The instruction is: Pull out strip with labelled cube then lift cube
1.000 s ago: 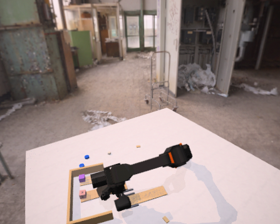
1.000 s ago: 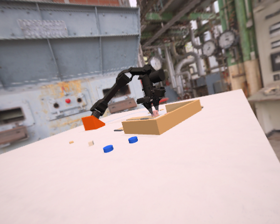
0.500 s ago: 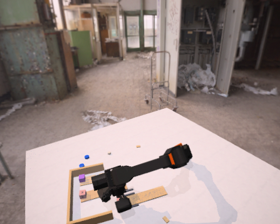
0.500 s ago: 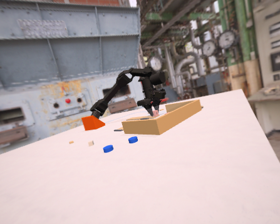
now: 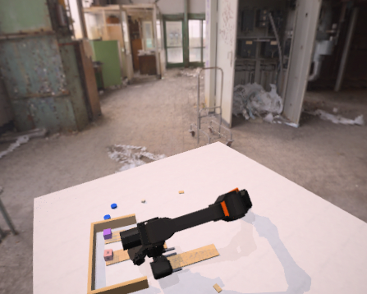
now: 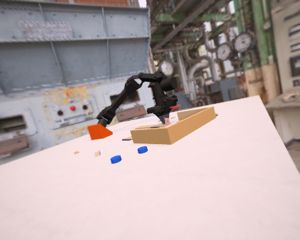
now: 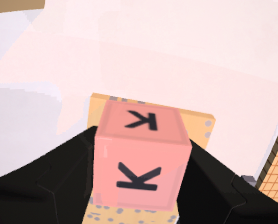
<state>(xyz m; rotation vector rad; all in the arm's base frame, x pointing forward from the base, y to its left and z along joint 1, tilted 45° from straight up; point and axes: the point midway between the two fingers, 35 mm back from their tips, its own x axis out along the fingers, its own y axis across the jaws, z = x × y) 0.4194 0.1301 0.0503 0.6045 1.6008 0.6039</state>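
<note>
A pink cube (image 7: 132,175) marked K stands near the end of a speckled strip (image 7: 105,215) in the wrist view. My gripper (image 7: 138,140) (image 5: 160,263) (image 6: 164,122) is shut on it, a black finger against each side; the arm hides it in the top view. The strip (image 5: 197,255) runs out to the right. A second pink cube (image 5: 108,254) with a small mark stands on the middle strip (image 5: 120,256). A purple cube (image 5: 107,233) stands on the far strip (image 5: 112,238). A pink cube (image 6: 167,120) shows by the fingertips in the exterior view; I cannot tell which.
A three-sided wooden frame (image 5: 92,263) (image 6: 151,137) surrounds the cubes' side, open to the right. Blue discs (image 5: 113,206) (image 6: 116,159) lie outside it. Small tan pieces (image 5: 181,192) (image 5: 217,288) lie on the table. A gridded orange surface (image 7: 277,185) shows at the wrist view's right edge.
</note>
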